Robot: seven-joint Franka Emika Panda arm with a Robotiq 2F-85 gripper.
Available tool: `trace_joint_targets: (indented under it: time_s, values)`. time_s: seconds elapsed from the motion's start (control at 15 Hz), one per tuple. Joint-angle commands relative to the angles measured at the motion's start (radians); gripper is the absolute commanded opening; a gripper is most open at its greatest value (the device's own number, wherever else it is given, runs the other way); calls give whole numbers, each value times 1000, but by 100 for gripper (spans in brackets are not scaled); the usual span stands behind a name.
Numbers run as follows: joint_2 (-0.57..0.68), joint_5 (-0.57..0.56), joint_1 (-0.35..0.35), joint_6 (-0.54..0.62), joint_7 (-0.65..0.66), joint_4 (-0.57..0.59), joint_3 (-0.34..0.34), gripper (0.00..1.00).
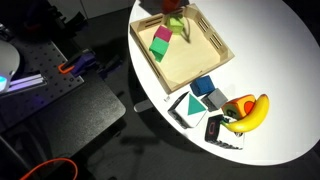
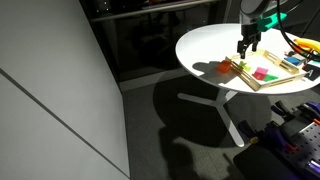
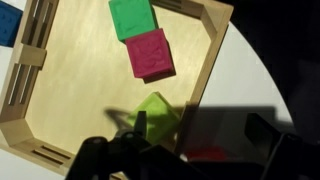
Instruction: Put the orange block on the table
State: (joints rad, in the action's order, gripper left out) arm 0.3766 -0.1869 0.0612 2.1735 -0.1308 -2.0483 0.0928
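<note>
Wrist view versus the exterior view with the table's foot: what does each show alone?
Both views make out the blue block past the tray's corner and a lime-green block near the jaws. Only the exterior view shows the table with its foot, the floor, and the orange block on the tabletop beside the tray. Both show the wooden tray and the magenta block.

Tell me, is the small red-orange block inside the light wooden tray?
Outside: the block rests on the round white table beside the tray.
</note>
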Motion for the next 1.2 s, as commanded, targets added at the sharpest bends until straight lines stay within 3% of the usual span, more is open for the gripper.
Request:
trace_joint_targets:
  time_s: [0.0,0.33,0.8,1.0,1.13]
  values:
    - [-106,9,10,-92,-13,-77,-9,100]
    - [-233,1,8,-65,8,-184,-6,100]
    - [-402,-2,10,118,20,-349,-2,100]
    - [-431,1,10,171,18,-393,-2,100]
    - [-397,1,6,145,9,-359,-6,100]
